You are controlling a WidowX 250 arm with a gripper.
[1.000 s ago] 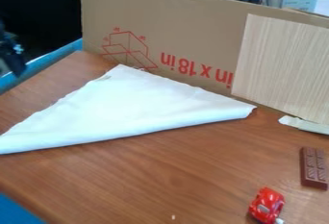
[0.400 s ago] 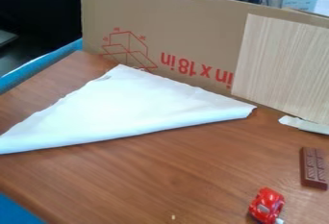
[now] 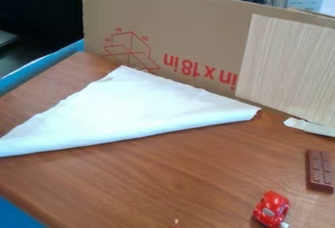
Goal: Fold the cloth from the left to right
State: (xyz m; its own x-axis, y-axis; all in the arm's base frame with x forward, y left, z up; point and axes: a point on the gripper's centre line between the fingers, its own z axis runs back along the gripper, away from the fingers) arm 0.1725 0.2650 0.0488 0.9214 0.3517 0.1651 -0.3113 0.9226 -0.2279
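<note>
White cloth (image 3: 124, 109) is laid in a rough triangle on the brown wood-grain tbl. (image 3: 163, 183), ctr.-left of view, w/ its apex pointed at the cardboard sheet (image 3: 196, 31) behind. Its long axis is run betw. the lower-L corner, at the view's L edge, & the R corner, set slightly higher near the cardboard. Gripper state can't be told, nor can its exact bearing to the cloth be fixed; if approach is made from upper L, the cloth would be met down & to the R, w/ the L flank nearer than the R corner. For a L-to-R fold, the L corner prob. needs to be pinched, lifted & carried along that axis; thin fabric may be missed or bunched. By the triangular shape, a diagonal fold may be done, but the L-to-R one is judged not yet made. Count: 1 cloth, 1 cardboard sheet, 1 pale wood-grain panel (image 3: 288, 65) leaned on it, 1 white strip (image 3: 309, 126) by the panel's foot, 1 choc. bar (image 3: 319, 171), 1 red toy car (image 3: 272, 209), both well apart from the cloth, lower R.
</note>
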